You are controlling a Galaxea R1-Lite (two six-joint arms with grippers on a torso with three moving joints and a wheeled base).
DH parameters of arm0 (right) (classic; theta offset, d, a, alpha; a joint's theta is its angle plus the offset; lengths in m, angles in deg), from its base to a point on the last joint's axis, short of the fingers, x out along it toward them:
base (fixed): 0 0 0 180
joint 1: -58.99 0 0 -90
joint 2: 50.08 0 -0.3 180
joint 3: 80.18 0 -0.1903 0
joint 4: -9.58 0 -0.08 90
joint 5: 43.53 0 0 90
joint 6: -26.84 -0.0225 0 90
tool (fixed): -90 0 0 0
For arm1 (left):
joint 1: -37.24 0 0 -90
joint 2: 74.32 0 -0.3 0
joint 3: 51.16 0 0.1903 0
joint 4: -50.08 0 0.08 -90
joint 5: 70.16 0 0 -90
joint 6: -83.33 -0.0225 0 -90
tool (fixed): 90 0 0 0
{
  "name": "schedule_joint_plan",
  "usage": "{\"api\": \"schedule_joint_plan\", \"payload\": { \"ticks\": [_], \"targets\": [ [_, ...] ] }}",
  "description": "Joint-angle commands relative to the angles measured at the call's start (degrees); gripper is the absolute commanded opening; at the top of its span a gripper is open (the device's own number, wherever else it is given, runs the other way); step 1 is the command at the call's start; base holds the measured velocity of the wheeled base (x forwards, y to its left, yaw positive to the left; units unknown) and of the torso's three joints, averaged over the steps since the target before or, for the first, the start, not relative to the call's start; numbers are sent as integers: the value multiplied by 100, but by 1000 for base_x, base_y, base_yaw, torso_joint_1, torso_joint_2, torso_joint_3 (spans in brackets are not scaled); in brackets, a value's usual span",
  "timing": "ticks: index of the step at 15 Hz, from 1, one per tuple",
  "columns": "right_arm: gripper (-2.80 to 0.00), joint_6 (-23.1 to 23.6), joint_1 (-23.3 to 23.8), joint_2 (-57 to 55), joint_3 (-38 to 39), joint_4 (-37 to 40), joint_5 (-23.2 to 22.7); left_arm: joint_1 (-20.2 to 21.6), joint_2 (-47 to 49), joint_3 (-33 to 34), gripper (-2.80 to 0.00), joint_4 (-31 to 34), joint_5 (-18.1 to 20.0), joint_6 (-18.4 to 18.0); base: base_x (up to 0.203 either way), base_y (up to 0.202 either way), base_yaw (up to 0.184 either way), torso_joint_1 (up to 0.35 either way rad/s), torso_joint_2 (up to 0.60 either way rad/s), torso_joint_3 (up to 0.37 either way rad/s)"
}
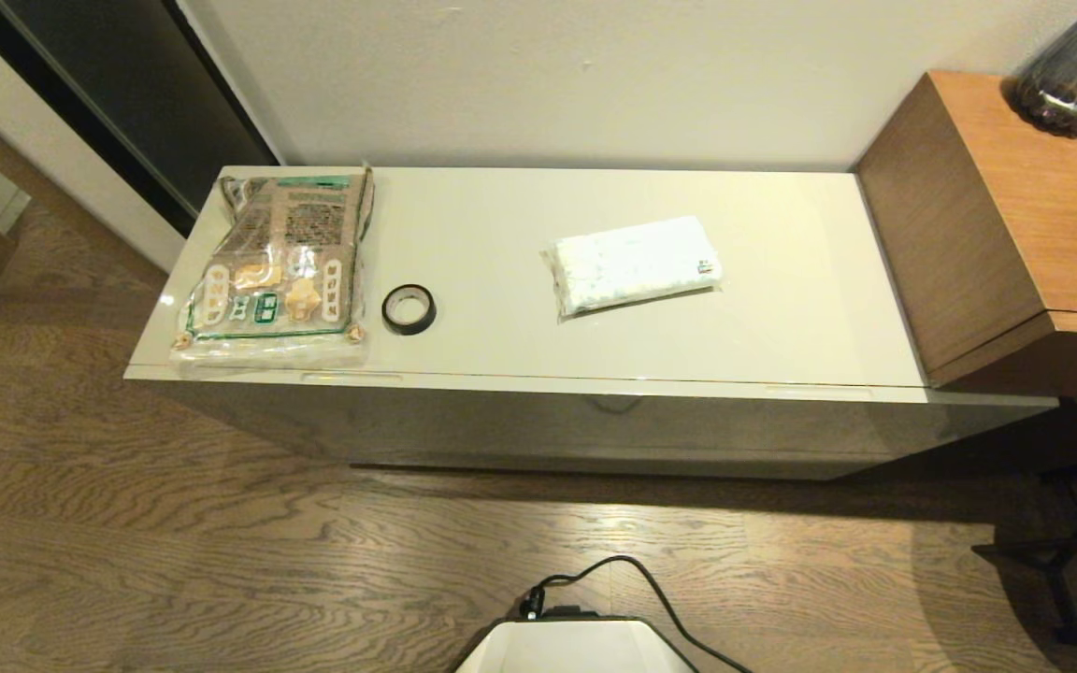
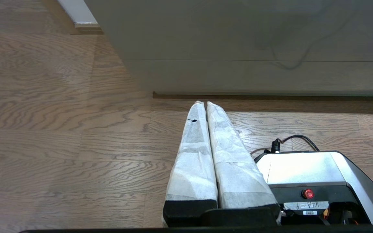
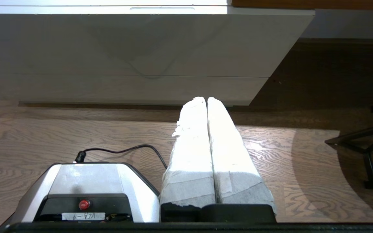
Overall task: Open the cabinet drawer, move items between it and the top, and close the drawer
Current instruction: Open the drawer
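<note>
The low cabinet's cream-white top (image 1: 782, 308) carries three items: a brown-and-green wrapped packet (image 1: 281, 266) at its left end, a small black tape roll (image 1: 409, 308) beside it, and a white soft pack (image 1: 633, 264) right of centre. The grey-beige drawer front (image 1: 538, 416) is flush and closed; it also shows as the drawer front (image 2: 238, 35) and the drawer front (image 3: 125, 45). My left gripper (image 2: 203, 103) and right gripper (image 3: 206, 98) hang low over the floor in front of the cabinet, both shut and empty. Neither arm shows in the head view.
A taller brown wooden unit (image 1: 1006, 215) with a dark glass vase (image 1: 1076, 70) abuts the cabinet's right end. My white base (image 1: 576, 645) with its black cable (image 1: 632, 565) stands on the wooden floor. Black stand legs (image 1: 1071, 561) sit at the right.
</note>
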Motion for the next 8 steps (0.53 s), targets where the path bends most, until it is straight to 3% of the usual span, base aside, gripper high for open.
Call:
{"api": "schedule_joint_plan", "payload": {
  "ticks": [1,6,8],
  "targets": [
    [-280,4,-2,-9,9,0,-2,0,-2,-1,-280,1,-2,-2,0,0,0,0,0,0],
    [-280,119,-2,-9,9,9,-19,0,-2,-1,-280,1,-2,7,0,0,0,0,0,0],
    [-280,426,-2,-9,-8,43,-88,0,-2,-1,-280,-8,-2,7,0,0,0,0,0,0]
  ]
}}
